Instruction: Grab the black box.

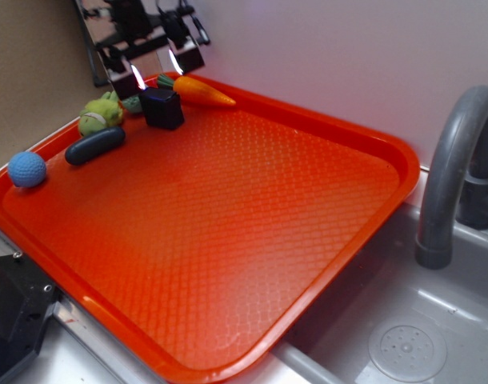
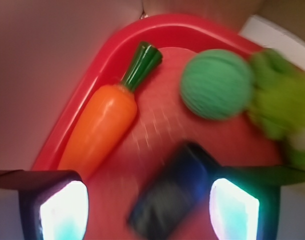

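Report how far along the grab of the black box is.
Done: the pincer is positioned over the small matte black rectangular box at the far corner of the orange plastic tray. In hand: its open fingers bracket the box. Left: closing on it and lifting; the box sits on the tray.

My wrist view smears the black box (image 2: 167, 192) and green plush toy (image 2: 285, 112); the frame's edge crops my fingertips (image 2: 62, 210).

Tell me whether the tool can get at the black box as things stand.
Probably yes. The tool is open with the black box between its fingers, nothing above it. The carrot and green ball sit close but outside the fingers.
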`<control>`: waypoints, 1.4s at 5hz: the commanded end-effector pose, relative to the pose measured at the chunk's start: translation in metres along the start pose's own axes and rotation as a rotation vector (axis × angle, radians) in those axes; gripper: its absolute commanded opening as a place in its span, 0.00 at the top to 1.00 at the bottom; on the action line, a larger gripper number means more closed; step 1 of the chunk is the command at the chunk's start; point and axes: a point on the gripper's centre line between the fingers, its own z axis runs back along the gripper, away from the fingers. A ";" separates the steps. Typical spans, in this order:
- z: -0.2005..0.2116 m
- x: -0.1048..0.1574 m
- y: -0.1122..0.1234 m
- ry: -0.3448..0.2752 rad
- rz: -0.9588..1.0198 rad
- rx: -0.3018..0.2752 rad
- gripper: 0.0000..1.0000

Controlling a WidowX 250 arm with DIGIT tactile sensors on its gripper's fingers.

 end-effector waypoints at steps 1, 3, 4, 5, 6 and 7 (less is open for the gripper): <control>-0.020 0.010 0.007 -0.003 -0.011 0.042 0.00; 0.000 -0.011 0.017 0.004 -0.085 0.006 0.00; 0.019 -0.014 0.016 -0.011 -0.100 -0.029 0.00; 0.040 -0.013 0.012 -0.033 -0.097 -0.068 0.00; 0.037 -0.017 0.011 -0.035 -0.114 -0.060 0.00; 0.026 -0.018 0.013 -0.045 -0.129 -0.023 0.00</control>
